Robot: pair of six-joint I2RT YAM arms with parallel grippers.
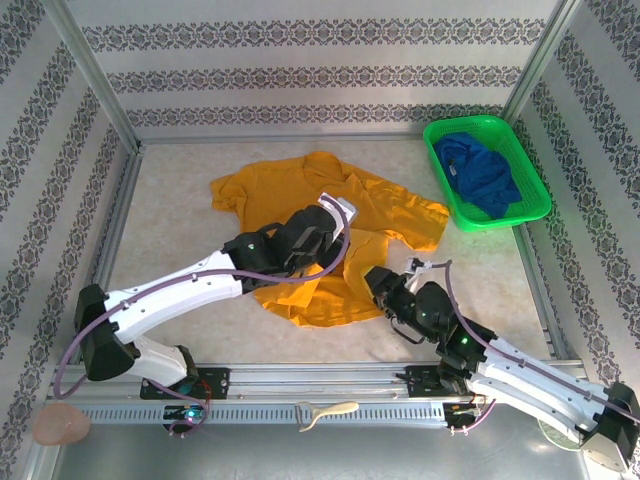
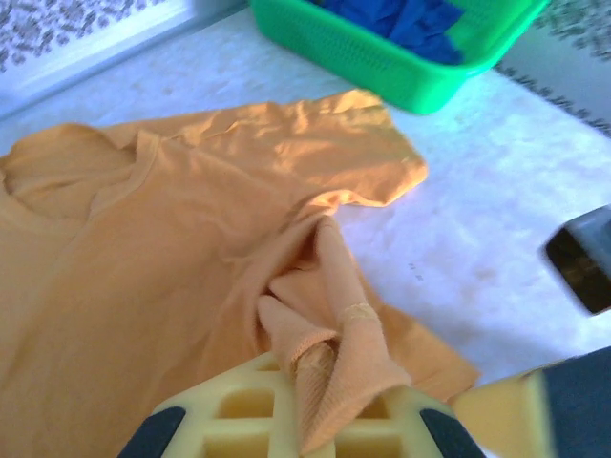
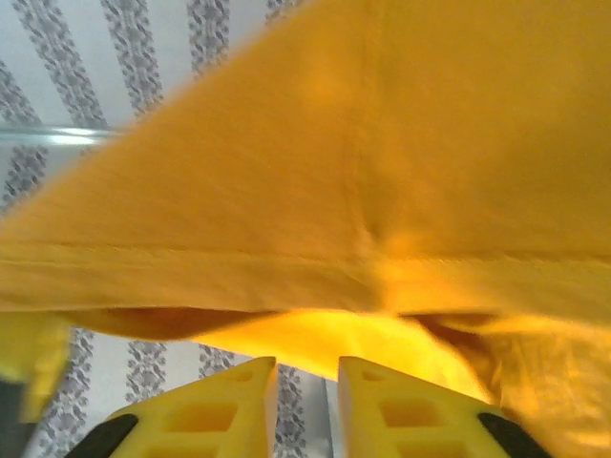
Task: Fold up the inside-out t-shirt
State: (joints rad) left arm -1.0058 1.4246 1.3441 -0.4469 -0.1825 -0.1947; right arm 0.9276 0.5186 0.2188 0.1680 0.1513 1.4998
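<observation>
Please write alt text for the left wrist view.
The left gripper, shut, pinches a bunched fold of the orange-yellow t-shirt, which lies spread on a pale table. Behind it stands a green basket holding a blue garment.

the shirt (image 1: 270,190) lies spread on the tabletop (image 1: 170,230). right of it, at the far corner, stands a basket (image 1: 500,218) holding a garment (image 1: 485,175). the left hand (image 1: 340,212) sits on the shirt's middle, the right hand (image 1: 378,280) at its near-right edge.
</observation>
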